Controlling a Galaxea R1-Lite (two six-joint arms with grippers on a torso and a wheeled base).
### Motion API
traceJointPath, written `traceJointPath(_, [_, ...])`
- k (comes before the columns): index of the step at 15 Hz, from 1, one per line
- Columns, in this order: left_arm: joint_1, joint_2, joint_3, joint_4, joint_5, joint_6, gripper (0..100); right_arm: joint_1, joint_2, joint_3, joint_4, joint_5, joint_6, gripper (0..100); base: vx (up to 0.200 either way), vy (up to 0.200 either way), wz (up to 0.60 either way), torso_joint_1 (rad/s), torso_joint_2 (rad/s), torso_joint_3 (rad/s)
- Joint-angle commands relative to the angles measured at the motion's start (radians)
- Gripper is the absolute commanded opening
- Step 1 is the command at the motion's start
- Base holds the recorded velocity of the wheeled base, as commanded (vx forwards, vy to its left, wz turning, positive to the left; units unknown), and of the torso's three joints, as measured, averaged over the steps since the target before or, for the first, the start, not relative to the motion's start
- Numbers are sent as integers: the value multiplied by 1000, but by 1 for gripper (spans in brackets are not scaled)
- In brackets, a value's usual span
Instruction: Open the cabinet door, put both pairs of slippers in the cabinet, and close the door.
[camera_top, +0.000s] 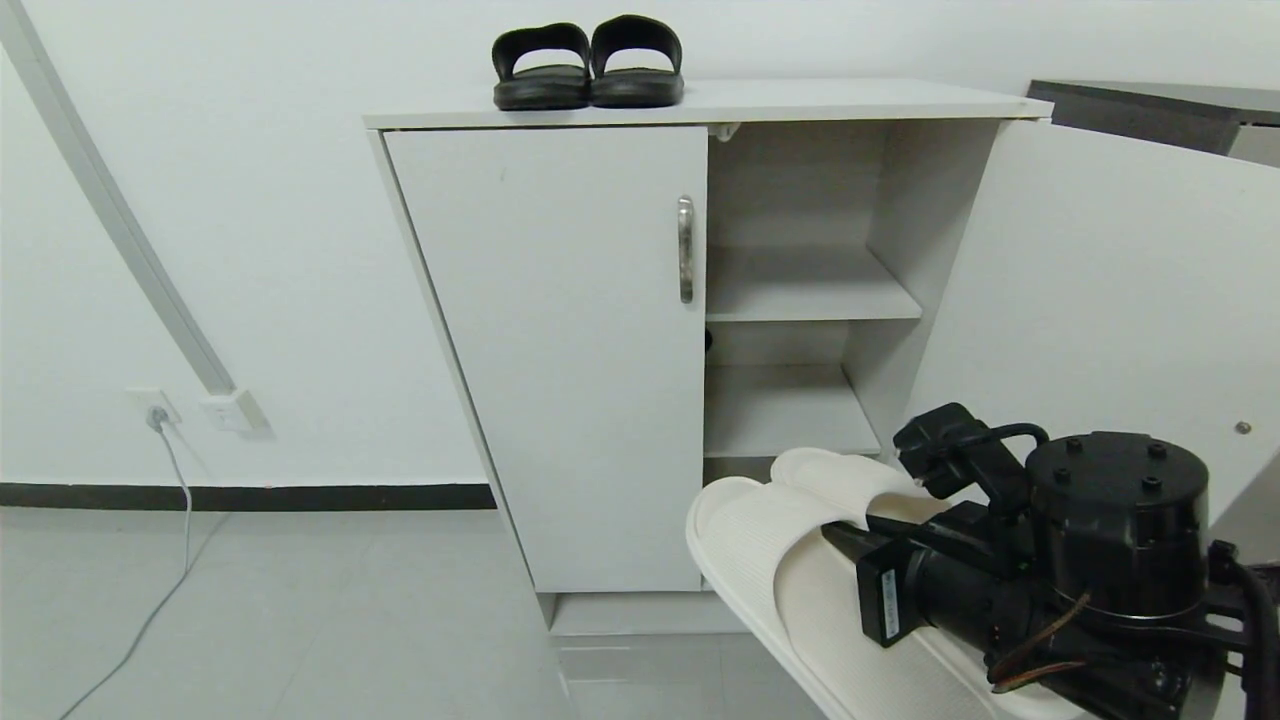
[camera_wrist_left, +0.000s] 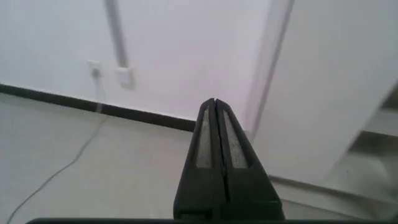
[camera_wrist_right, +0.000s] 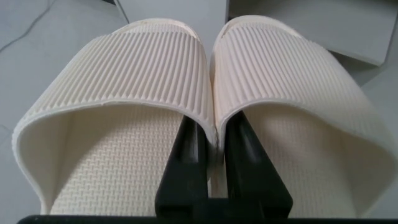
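The white pair of slippers (camera_top: 755, 545) hangs in the lower right of the head view, in front of the cabinet (camera_top: 830, 100), with the toes toward its open half. The right gripper (camera_wrist_right: 216, 130) has one finger inside each slipper and is clamped on the two inner strap edges, so both shoes, I judge, can travel as one piece. The right door (camera_top: 1100, 290) stands wide open at the right of the frame, and the lower shelf (camera_top: 785, 415) lies just beyond the toes. The black pair (camera_top: 588, 65) sits on the cabinet top, upper centre, not yet stored. The left gripper (camera_wrist_left: 214, 130) has its fingers pressed together with nothing between them.
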Motion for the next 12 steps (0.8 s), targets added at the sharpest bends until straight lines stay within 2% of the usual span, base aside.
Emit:
traceJointPath(1, [83, -203, 168, -9, 23, -13, 0, 3, 9, 1, 1, 0, 0, 0, 0, 0, 0, 0, 0, 0])
traceJointPath(3, [48, -228, 241, -24, -8, -12, 0, 8, 9, 5, -1, 0, 1, 0, 0, 0, 0, 0, 0, 0])
traceJointPath(4, [31, -240, 304, -30, -55, -13, 0, 12, 9, 8, -1, 0, 0, 0, 0, 0, 0, 0, 0, 0])
traceJointPath(6, [37, -266, 415, -82, -144, -10, 0, 18, 12, 8, -1, 0, 1, 0, 0, 0, 0, 0, 0, 0])
traceJointPath(8, [39, -266, 452, -164, -210, -10, 0, 25, 9, 10, -1, 0, 1, 0, 0, 0, 0, 0, 0, 0])
traceJointPath(9, [39, -266, 479, -213, -249, -1, 0, 28, 9, 10, -1, 0, 0, 0, 0, 0, 0, 0, 0, 0])
traceJointPath(10, [39, -264, 499, -222, -304, 34, 0, 34, 9, 10, -1, 0, 1, 0, 0, 0, 0, 0, 0, 0])
traceJointPath(11, [39, -264, 499, -222, -351, 47, 0, 34, 11, 11, -1, 0, 1, 0, 0, 0, 0, 0, 0, 0])
traceJointPath(12, [39, -264, 499, -222, -356, 51, 0, 35, 12, 10, -1, 0, 1, 0, 0, 0, 0, 0, 0, 0])
